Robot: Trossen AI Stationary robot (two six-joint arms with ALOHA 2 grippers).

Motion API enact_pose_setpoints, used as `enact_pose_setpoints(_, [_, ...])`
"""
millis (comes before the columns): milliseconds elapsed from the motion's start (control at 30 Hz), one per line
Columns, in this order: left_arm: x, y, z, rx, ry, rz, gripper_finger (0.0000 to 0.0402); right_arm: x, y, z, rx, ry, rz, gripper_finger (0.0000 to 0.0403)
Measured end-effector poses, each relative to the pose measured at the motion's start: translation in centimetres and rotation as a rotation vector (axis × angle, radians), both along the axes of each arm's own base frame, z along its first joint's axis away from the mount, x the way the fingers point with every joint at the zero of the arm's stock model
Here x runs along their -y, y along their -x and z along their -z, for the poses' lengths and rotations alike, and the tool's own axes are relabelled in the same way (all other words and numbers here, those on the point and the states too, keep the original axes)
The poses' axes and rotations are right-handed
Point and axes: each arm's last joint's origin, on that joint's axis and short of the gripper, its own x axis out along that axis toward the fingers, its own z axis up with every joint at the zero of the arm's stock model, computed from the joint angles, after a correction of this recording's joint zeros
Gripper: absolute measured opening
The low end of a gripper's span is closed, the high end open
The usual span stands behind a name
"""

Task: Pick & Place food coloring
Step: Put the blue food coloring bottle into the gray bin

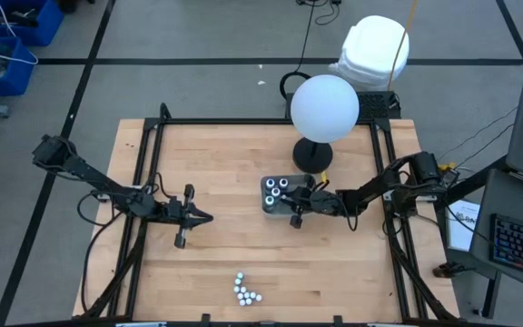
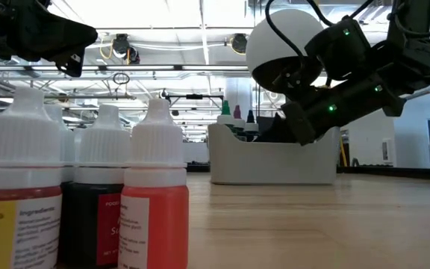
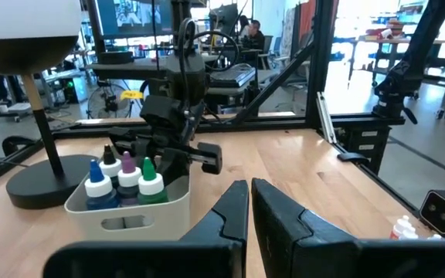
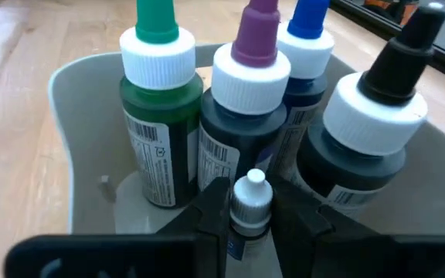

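A grey tray [image 1: 267, 195] at mid table holds several upright food coloring bottles with green [image 4: 159, 116], purple [image 4: 249, 100], blue and black tips. My right gripper [image 4: 251, 220] reaches over the tray from the table's right, shut on a small white-capped food coloring bottle [image 4: 251, 202]. A cluster of small white-capped bottles [image 1: 246, 291] stands on the table near the front edge, close up in the low view [image 2: 154, 187]. My left gripper [image 1: 198, 216] waits shut, left of the tray, holding nothing. My right gripper pinches the small bottle between its two fingers, just below the white cap [image 4: 251, 224]. The fingers come from the table's right, slanting down. The bottle stands upright, cap up, in front of the larger bottles in the tray; its bottom is hidden by the fingers.
A lamp with a white globe [image 1: 325, 107] and black round base [image 1: 312, 156] stands just behind the tray. A black frame rail [image 1: 243, 121] borders the table. Bare wood lies between the tray and the front cluster.
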Motion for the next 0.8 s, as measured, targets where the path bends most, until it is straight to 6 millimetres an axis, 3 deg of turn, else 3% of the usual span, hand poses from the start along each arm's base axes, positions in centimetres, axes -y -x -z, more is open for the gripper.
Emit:
enact_pose_setpoints(200, [0.0, 0.0, 0.0, 0.0, 0.0, 0.0, 0.0026, 0.0, -0.1, -0.2, 0.027, -0.002, 0.001, 0.0134])
enact_pose_setpoints(367, [0.0, 0.0, 0.0, 0.0, 0.0, 0.0, 0.0026, 0.0, 0.1, -1.1, 0.03, 0.019, -0.017, 0.0149])
enact_pose_setpoints(633, [0.0, 0.0, 0.0, 0.001, 0.004, 0.001, 0.0026, -1.2, 1.4, -7.2, 0.184, 0.089, -0.093, 0.0143])
enact_pose_setpoints(800, [0.0, 0.0, 0.0, 0.0, 0.006, 0.001, 0.0026, -4.0, 2.7, -10.3, 0.191, 0.061, -0.197, 0.0128])
